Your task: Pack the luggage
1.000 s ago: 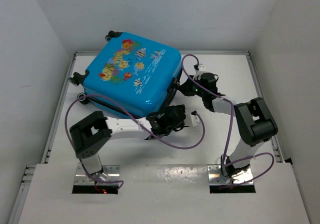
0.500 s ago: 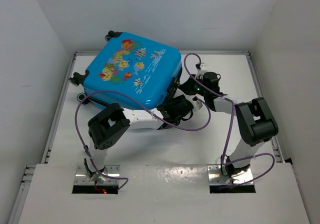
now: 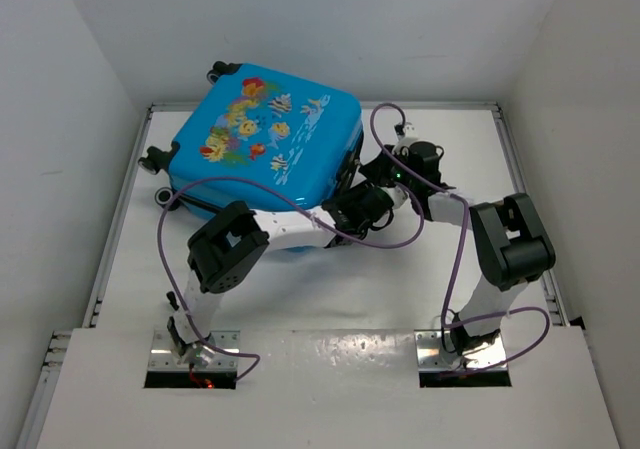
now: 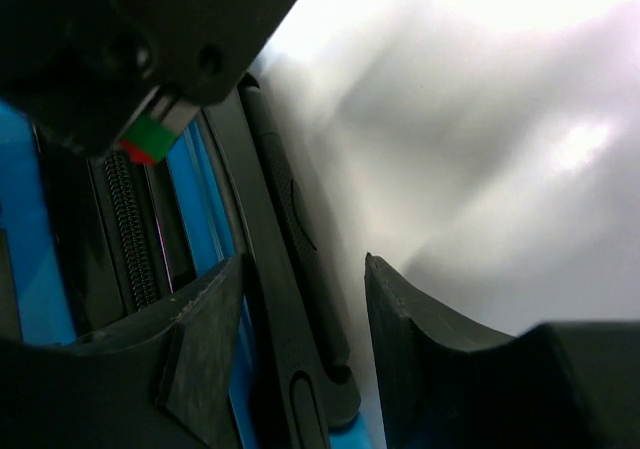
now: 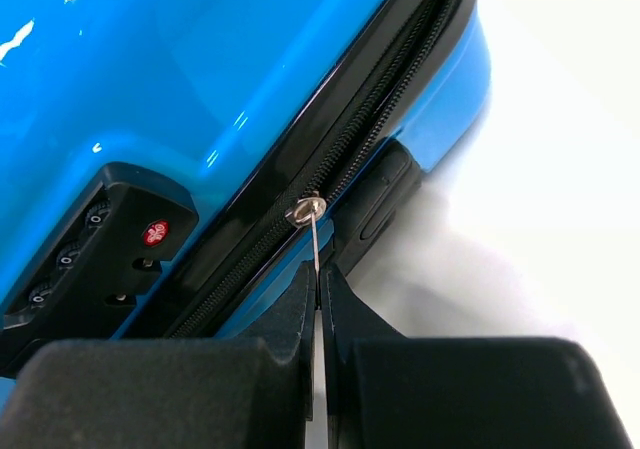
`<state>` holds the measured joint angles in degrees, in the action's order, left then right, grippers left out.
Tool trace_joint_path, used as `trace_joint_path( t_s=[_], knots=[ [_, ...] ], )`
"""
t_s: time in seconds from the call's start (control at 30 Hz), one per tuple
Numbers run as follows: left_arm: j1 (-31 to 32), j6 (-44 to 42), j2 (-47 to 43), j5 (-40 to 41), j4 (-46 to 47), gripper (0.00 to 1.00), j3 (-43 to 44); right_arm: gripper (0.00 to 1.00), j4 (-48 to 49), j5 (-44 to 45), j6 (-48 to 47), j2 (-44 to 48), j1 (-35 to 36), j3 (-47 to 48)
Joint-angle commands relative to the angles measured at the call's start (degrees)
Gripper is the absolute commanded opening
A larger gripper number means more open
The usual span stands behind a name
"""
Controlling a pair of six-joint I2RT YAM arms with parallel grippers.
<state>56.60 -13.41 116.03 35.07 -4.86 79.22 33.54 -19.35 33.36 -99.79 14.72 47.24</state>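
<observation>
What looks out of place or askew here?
Only the suitcase: it lies flat but skewed to the table edges, pushed toward the far left corner. No spill or damage visible.

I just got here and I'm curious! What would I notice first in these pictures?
The bright blue luggage with cartoon fish, lying flat at the far left of the table, jumps out first. At its near right edge, the right gripper pinches the thin metal zipper pull, while the left gripper sits open around the black side handle.
</observation>
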Motion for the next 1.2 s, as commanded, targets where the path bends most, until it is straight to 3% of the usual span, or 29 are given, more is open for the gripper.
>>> trace_joint_path(
  t_s=[0.0,0.3,0.43,0.5,0.67,0.87,1.07,1.17],
  knots=[
    [-4.5,5.8,10.3,-1.5,-13.2,0.55,0.3,0.0,2.2,3.0,-1.1,-0.2,-1.3,1.9],
    [-4.5,7.8,11.6,-4.5,-19.2,0.43,-2.3,0.0,2.1,3.8,-1.6,-0.1,-1.4,2.0],
    [-4.5,8.9,11.6,-5.2,-21.2,0.27,-3.5,0.0,2.1,4.1,-1.9,0.2,-1.3,1.7],
    [-4.5,8.9,10.7,-6.5,-21.2,0.13,-4.9,0.0,2.1,4.1,-2.2,0.1,-1.4,1.6],
    [-4.5,5.3,3.5,-10.1,-20.7,0.01,-14.2,0.0,1.6,3.9,-2.6,0.4,-1.4,1.9],
    [-4.5,-0.1,-9.0,-12.5,-19.4,0.0,-28.8,0.0,1.4,2.5,-2.7,1.2,-1.3,0.7],
    [-7.0,-5.1,-17.2,-12.8,-18.1,0.0,-36.8,0.0,0.9,1.0,-2.5,2.5,-1.1,-1.1],
    [-6.4,-6.5,-21.5,-12.1,-15.8,0.31,-38.5,0.0,1.0,-0.2,-2.8,3.5,-0.2,-3.0]
  ],
)
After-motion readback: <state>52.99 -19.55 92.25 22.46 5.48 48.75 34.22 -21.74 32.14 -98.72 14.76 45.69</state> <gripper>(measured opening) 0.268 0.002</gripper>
